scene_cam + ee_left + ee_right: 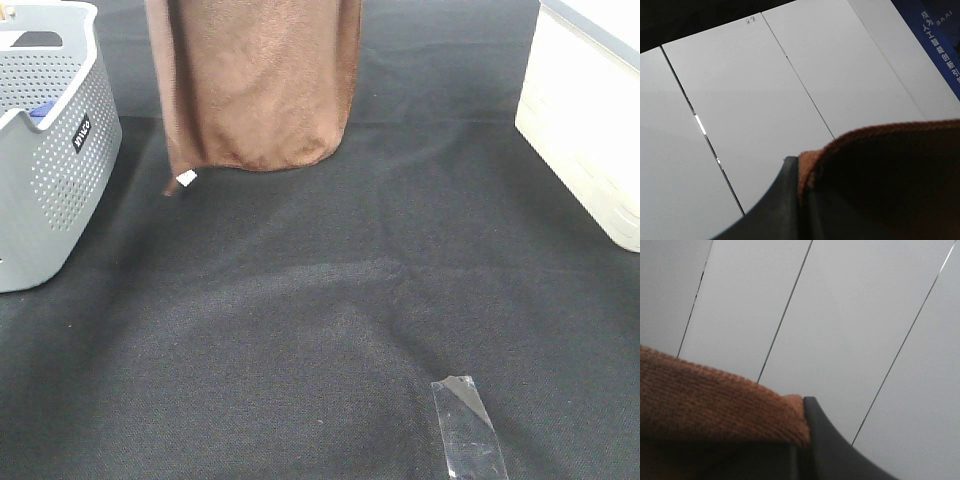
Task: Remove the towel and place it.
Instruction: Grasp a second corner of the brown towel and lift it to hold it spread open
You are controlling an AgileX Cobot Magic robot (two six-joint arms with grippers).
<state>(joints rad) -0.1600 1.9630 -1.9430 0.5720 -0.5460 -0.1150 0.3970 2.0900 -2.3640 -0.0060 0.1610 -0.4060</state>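
The brown towel (255, 80) hangs in the air at the back of the table, as an open sheet, its upper part leaving the top of the exterior view. Its small white tag (186, 179) dangles at the lower left corner, just above the black table cloth (320, 300). Neither gripper shows in the exterior view. In the left wrist view my left gripper (800, 172) has a black finger (775, 205) pressed against the towel's hem (890, 170). In the right wrist view my right gripper (802, 407) has a black finger (827, 445) pressed against the towel (715, 400).
A grey perforated basket (50, 150) stands at the left edge. A white box (590, 130) stands at the right edge. A strip of clear tape (468, 425) lies on the cloth near the front. Both wrist views look up at white panels (750, 100); a blue sign (940, 40) is there.
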